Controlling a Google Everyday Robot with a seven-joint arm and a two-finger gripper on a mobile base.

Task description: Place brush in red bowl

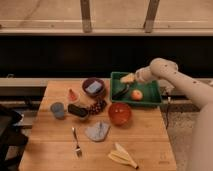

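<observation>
Over the green tray (151, 90) the gripper (129, 78) hangs wide open and empty, brush (121, 93) just under it, red bowl (120, 113) nearby.

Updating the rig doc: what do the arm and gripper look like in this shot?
The arm is off-white, built of thick rounded tubular links with a bulbous joint near the wrist. Small dark markings show. The gripper is a yellowish, tapered tip, and it sits over the back left corner of the green tray.
</observation>
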